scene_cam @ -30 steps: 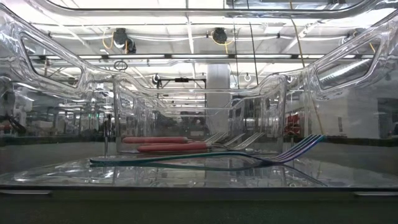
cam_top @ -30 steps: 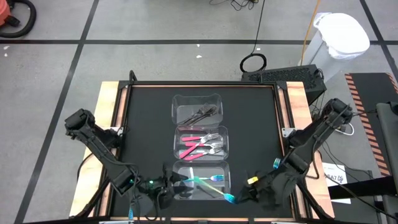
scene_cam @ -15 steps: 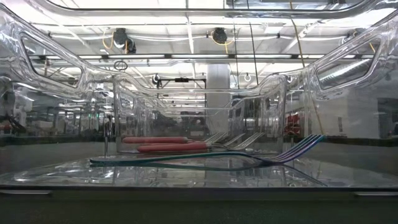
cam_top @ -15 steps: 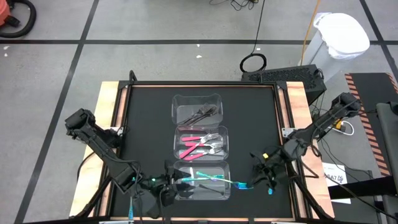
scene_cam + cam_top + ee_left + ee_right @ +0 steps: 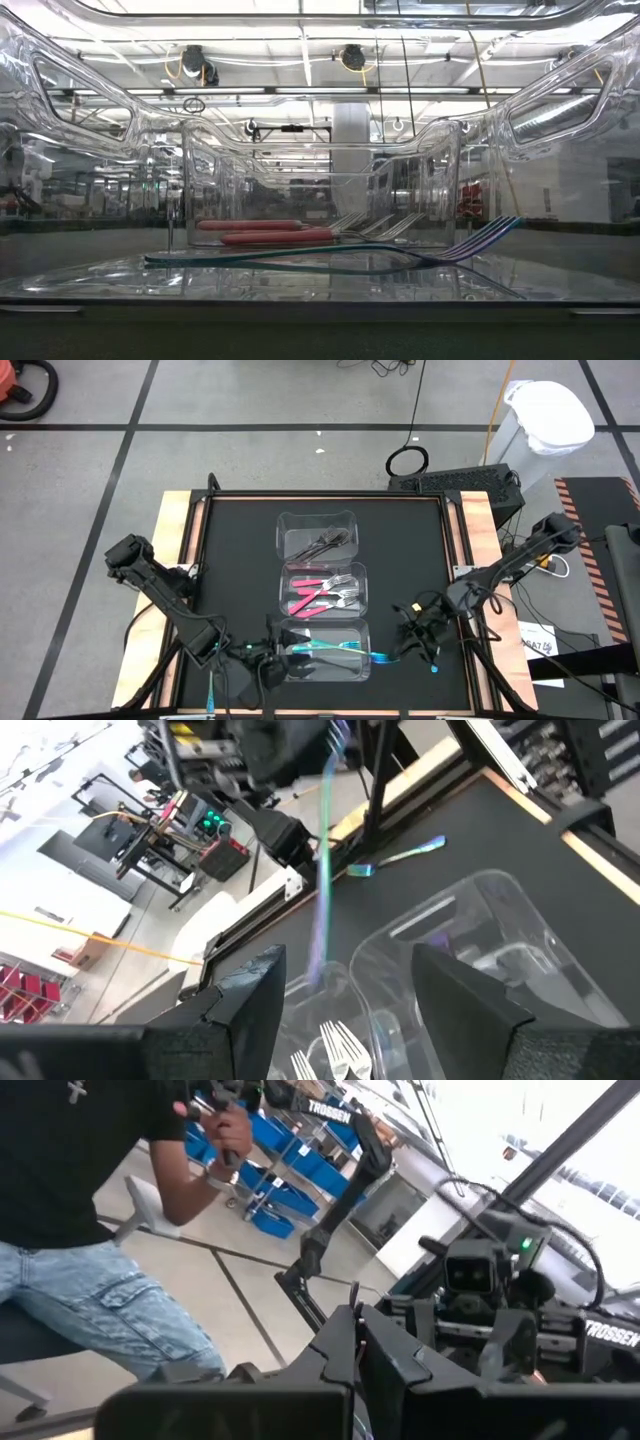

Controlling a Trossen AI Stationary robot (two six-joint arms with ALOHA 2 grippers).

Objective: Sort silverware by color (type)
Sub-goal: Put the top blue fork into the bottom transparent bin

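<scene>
Right wrist view alone shows a person [image 5: 90, 1230]; right gripper [image 5: 357, 1342] closed.

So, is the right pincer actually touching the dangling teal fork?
Touching. In the left wrist view, the teal fork hangs from the shut right pincer. In the high view, the fork's tine end meets that pincer.

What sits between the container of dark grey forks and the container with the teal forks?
In the high view, the clear container of pink-handled forks sits between the dark grey forks' container and the teal forks' container.
</scene>
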